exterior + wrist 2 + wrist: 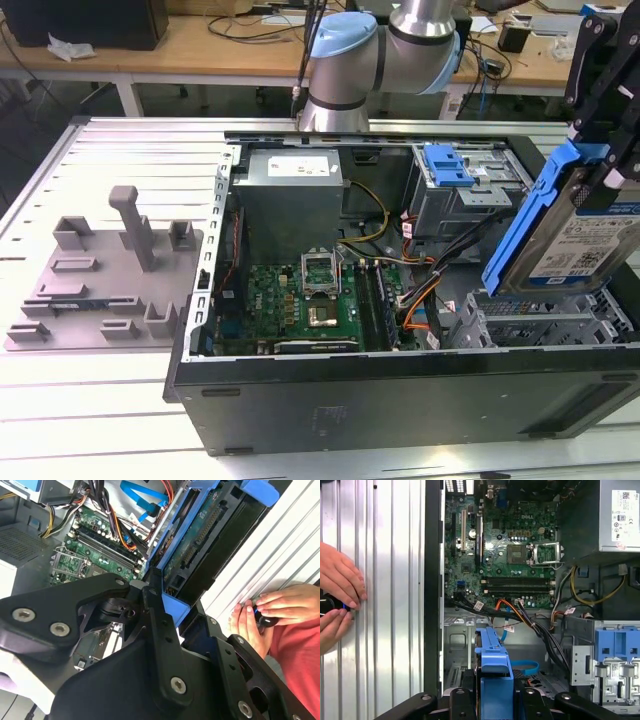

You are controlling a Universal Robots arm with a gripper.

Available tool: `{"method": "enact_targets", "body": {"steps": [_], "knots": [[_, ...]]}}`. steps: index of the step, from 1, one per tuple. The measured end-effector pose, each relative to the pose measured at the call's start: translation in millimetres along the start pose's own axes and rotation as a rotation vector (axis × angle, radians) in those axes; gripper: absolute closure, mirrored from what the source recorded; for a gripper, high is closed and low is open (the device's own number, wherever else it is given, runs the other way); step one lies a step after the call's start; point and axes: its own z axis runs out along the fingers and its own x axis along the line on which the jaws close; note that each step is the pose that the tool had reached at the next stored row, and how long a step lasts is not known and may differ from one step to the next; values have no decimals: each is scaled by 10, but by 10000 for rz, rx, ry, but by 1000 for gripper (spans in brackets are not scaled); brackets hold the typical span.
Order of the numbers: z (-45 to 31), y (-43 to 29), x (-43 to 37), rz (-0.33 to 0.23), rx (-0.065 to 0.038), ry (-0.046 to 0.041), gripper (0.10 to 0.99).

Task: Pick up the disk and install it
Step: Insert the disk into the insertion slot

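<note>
Fixture plate: a grey fixture plate (100,275) with upright posts lay at the exterior view's left on the ribbed metal counter (90,410).
Computer case: an open computer case (400,400) lay on its side to the right of the plate, its inside facing up.
Power supply: a grey power supply (290,190) sat in the far corner of the case on the exterior view's left.
Motherboard: the green motherboard (310,300) lay just nearer than the power supply, with its empty processor socket in the middle.
Arm: the arm (380,40) rose behind the case, near the middle of the far edge.
Blue caddy: a blue caddy (448,165) sat in a metal bay at the far side, right of the power supply.
Drive cage: an open metal drive cage (545,320) stood at the near side of the case on the exterior view's right.
Disk: the disk (590,235) (200,535) (494,655) hung tilted over the drive cage, its label turned toward the exterior camera and its blue carrier frame along the edges; whether its lower edge touched the cage could not be told.
Pincer: the black pincer (602,150) (167,597) (495,692) was clenched on the disk, gripping the carrier from both sides.
Hands: a person's hands (337,597) (267,610) rested on the counter just outside the case wall, around a small dark object.
</note>
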Motion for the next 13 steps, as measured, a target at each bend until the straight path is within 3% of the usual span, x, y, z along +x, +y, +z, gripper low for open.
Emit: {"method": "enact_targets", "body": {"steps": [8, 10, 13], "knots": [[60, 3, 1, 0, 4, 1, 718], [147, 5, 2, 0, 6, 0, 718], [161, 5, 2, -1, 6, 1, 718]]}}
